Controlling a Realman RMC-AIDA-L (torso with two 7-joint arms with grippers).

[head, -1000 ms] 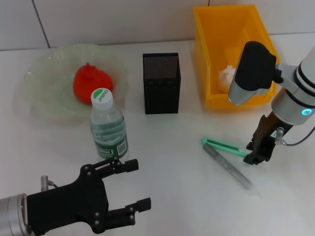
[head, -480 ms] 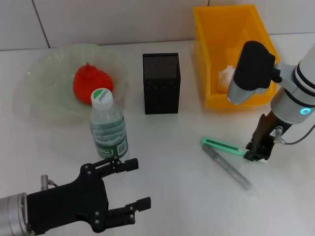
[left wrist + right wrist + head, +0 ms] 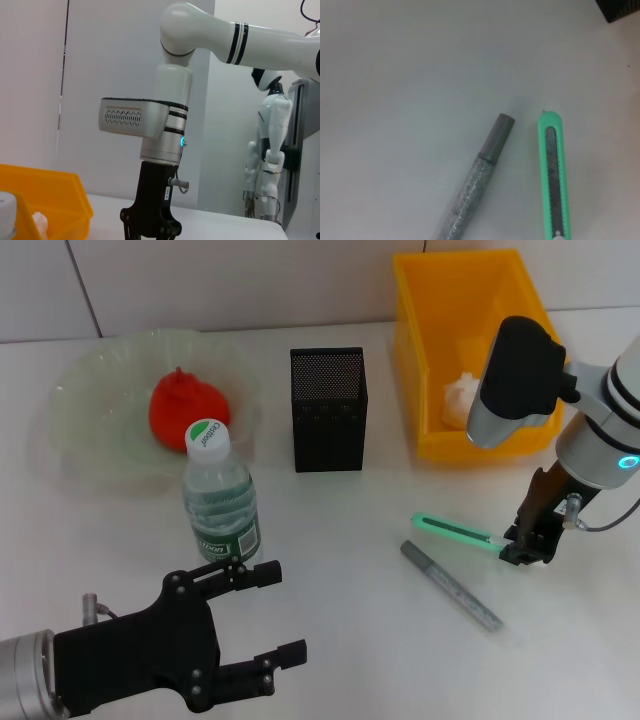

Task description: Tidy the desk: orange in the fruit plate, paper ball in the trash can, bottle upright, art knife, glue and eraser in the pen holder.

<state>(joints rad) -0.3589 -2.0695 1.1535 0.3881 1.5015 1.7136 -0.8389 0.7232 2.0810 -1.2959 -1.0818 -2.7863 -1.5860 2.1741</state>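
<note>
The orange (image 3: 183, 410) lies in the fruit plate (image 3: 75, 390). Just in front of the plate the bottle (image 3: 220, 505) stands upright. In the trash can (image 3: 430, 330) rests the paper ball (image 3: 459, 398). The pen holder (image 3: 328, 410) stands mid-desk. My right gripper (image 3: 522, 552) is shut on one end of the green art knife (image 3: 455, 532) (image 3: 555, 175), which is held slightly above the desk. The grey glue stick (image 3: 450, 585) (image 3: 480, 185) lies beside it. Near the front left edge my left gripper (image 3: 287, 615) is open and holds nothing. The eraser is out of view.
The left wrist view shows the right arm's gripper (image 3: 150, 231) over the desk, the trash can (image 3: 50, 200) and the bottle's cap (image 3: 5, 215). A corner of the pen holder (image 3: 622, 10) shows in the right wrist view.
The art knife has risen slightly off the desk in my right gripper. The glue stick has shifted a little. The left arm has not moved.
</note>
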